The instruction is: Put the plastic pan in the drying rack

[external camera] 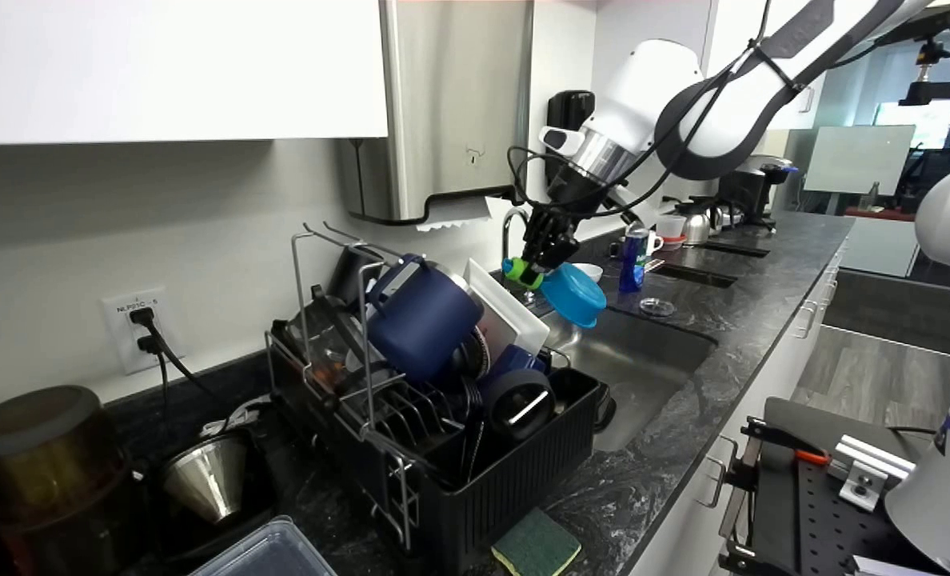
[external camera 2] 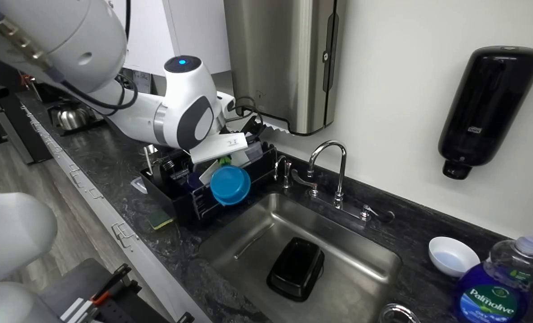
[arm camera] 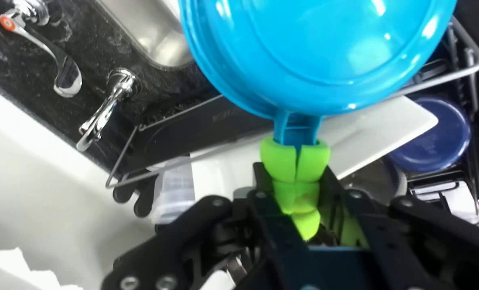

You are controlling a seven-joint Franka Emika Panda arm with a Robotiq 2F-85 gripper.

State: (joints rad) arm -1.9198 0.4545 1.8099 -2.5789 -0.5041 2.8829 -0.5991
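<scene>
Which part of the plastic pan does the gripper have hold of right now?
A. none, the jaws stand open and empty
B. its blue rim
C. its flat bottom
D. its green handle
D: the wrist view shows the gripper shut on the green handle, with the round blue part of the plastic pan sticking out beyond it.

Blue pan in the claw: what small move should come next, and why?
I'd probably ease the pan away from the sink, further over the drying rack. The claw grips its green handle, but in the wrist view the pan overlaps the rack's sink-side wire edge, so letting go here might drop it outside.
</scene>
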